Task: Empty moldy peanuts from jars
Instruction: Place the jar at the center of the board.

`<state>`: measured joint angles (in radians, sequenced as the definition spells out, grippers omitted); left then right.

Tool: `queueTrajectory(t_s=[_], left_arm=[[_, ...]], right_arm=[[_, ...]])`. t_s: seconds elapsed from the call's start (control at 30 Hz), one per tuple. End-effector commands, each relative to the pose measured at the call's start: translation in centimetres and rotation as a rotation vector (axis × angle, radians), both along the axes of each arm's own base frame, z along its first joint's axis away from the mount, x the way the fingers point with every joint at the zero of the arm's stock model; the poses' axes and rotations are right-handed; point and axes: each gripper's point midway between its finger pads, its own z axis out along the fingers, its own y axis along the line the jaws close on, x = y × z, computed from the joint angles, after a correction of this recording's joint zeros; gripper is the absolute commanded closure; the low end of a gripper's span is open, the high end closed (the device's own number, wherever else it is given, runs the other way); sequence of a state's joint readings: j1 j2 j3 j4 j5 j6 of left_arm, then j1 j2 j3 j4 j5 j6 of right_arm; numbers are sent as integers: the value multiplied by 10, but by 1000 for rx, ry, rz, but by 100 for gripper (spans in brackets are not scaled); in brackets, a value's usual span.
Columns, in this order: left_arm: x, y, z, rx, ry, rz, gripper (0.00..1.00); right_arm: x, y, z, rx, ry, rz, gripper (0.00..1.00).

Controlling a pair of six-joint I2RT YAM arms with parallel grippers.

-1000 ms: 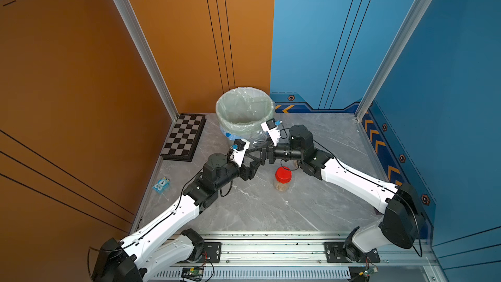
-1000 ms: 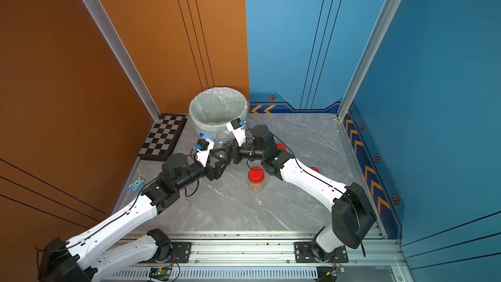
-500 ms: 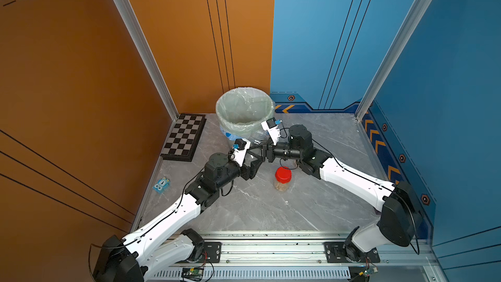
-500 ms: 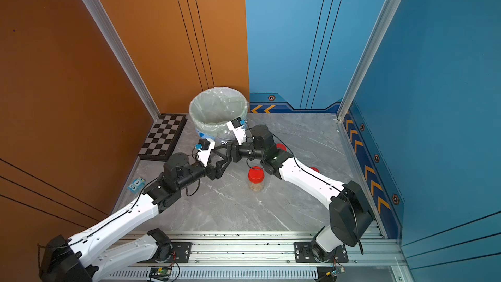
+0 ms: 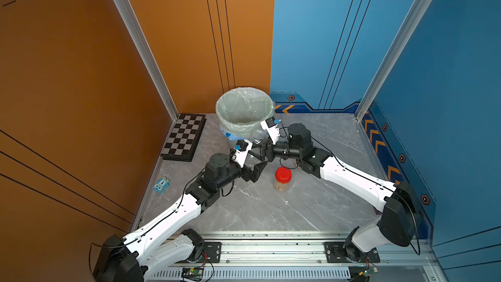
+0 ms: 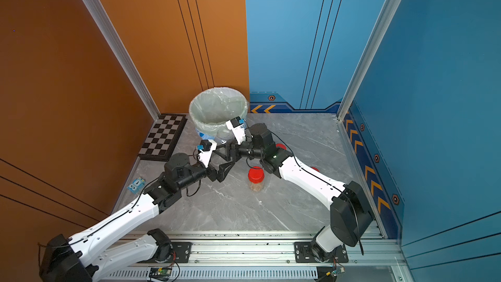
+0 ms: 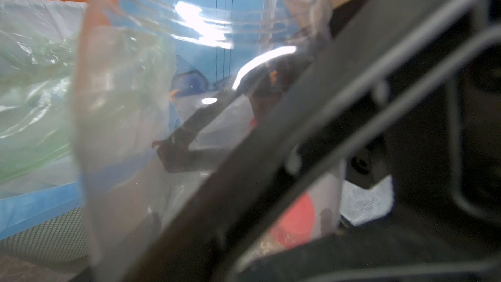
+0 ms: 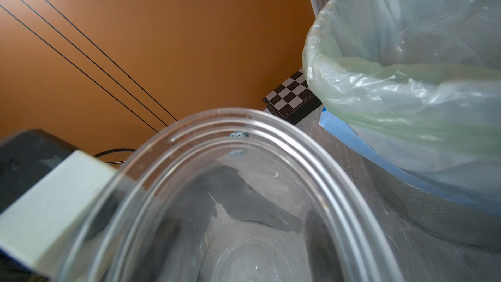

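Observation:
My right gripper (image 5: 257, 150) is shut on an empty clear jar (image 5: 256, 134) with no lid, held just in front of the bag-lined bin (image 5: 244, 104). In the right wrist view I look into the jar's open mouth (image 8: 244, 185), which holds nothing. Just in front of it, my left gripper (image 5: 256, 170) stands open and empty; the jar (image 7: 162, 77) fills the left wrist view. A second jar (image 5: 283, 179) with a red lid stands upright on the table to the right of the left gripper, moldy peanuts (image 5: 282, 187) in its bottom.
A chessboard (image 5: 184, 136) lies at the back left against the orange wall. A small blue block (image 5: 161, 185) sits near the left table edge. One loose red lid and the red lid of another jar peek out from behind the right arm.
My left gripper has opened and let go of the clear jar. The right gripper has shut on that jar and keeps it by the bin.

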<state>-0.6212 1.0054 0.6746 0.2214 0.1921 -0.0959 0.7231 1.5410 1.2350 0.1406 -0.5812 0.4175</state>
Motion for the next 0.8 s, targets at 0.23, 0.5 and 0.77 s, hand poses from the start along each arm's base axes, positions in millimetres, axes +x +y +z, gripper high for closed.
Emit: queueTrajectory(t_s=[0.23,0.5,0.77], left_arm=[[-9,2,4,30,-18,-15,1],[-4,15,5,90,-35,51,1],[25,40,3,164,-48,259,1]], right_arm=[[36,-34,26,-26,-100,-169,48],[55,-85,39,-101,-149,-299,48],[103,-214,34,-213,-163,-673,47]])
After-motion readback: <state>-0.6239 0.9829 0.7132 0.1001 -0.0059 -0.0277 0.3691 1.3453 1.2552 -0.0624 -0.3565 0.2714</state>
